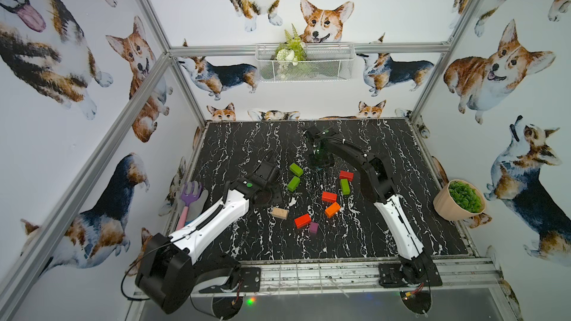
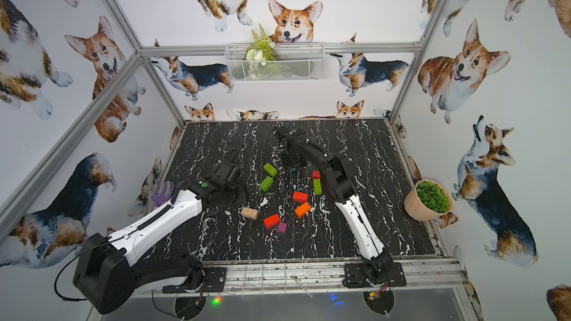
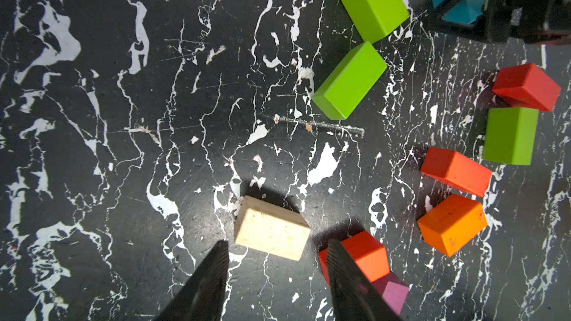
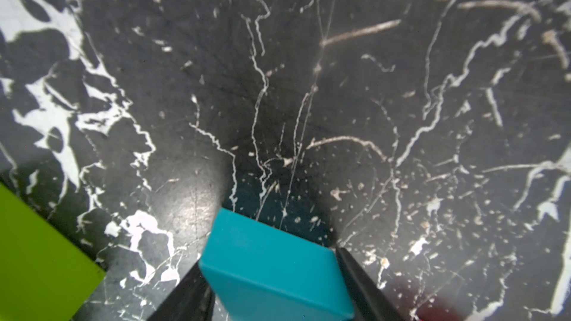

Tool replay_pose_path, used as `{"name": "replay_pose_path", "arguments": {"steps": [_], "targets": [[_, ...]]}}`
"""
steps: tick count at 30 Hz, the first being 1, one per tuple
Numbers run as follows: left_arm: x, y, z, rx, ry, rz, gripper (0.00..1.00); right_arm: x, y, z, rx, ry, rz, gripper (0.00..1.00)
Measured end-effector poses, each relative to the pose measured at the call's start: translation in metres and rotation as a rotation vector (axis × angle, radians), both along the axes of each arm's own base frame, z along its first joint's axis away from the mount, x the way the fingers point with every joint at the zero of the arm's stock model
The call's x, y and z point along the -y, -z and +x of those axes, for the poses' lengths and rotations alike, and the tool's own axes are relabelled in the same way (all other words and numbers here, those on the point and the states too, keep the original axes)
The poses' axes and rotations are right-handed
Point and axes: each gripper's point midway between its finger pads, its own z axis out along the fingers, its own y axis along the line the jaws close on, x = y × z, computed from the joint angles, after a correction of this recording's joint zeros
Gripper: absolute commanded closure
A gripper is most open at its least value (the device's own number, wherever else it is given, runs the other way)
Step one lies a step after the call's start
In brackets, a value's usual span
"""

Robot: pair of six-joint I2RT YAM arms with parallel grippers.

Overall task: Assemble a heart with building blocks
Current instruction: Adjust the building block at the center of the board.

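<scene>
On the rail [image 1: 216, 50], a basket [image 1: 327, 64] holds flowers [image 1: 285, 54]; a pot [image 1: 443, 205] holds greenery [image 1: 466, 196].

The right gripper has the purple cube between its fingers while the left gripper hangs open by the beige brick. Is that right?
No: the right wrist view shows the teal block between the fingers of the right gripper. The purple cube lies on the table beside a red brick in a top view. The left gripper does hang open by the beige brick.

no readable text, labels, brands or numbers anywhere, none on the coloured wooden blocks, robot arms, walls or marble-patterned tabletop
</scene>
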Motion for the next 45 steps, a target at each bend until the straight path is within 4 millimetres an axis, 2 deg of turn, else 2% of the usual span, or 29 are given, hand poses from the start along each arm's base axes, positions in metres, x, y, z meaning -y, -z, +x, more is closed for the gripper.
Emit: {"name": "replay_pose_path", "arguments": {"steps": [5, 11, 14, 17, 21, 25, 33, 37, 45], "targets": [[0.000, 0.000, 0.001, 0.002, -0.001, -0.001, 0.45, 0.001, -0.009, -0.010, 0.003, -0.031, -0.009, 0.41], [0.000, 0.001, 0.001, -0.002, -0.001, 0.001, 0.45, -0.002, -0.024, -0.019, 0.018, -0.059, -0.008, 0.25], [0.001, 0.001, 0.001, -0.001, -0.001, 0.001, 0.45, -0.003, -0.044, -0.015, 0.055, -0.075, 0.007, 0.25], [0.002, 0.000, 0.003, 0.002, -0.001, -0.002, 0.45, -0.018, -0.058, 0.005, 0.110, -0.085, 0.038, 0.26], [0.003, -0.001, 0.005, 0.005, 0.000, -0.004, 0.45, -0.036, -0.047, 0.027, 0.133, -0.112, 0.049, 0.29], [0.003, -0.001, 0.005, 0.006, -0.001, -0.002, 0.45, -0.033, -0.031, 0.027, 0.102, -0.128, 0.020, 0.29], [0.003, 0.006, 0.005, -0.011, 0.000, 0.007, 0.45, -0.021, -0.014, 0.022, 0.050, -0.163, -0.014, 0.47], [0.004, 0.006, 0.007, -0.008, -0.001, 0.005, 0.45, -0.021, -0.002, 0.012, 0.008, -0.175, -0.019, 0.61], [0.004, 0.006, 0.006, -0.004, -0.002, 0.003, 0.45, -0.021, -0.002, 0.000, -0.021, -0.186, -0.013, 0.77]]}}
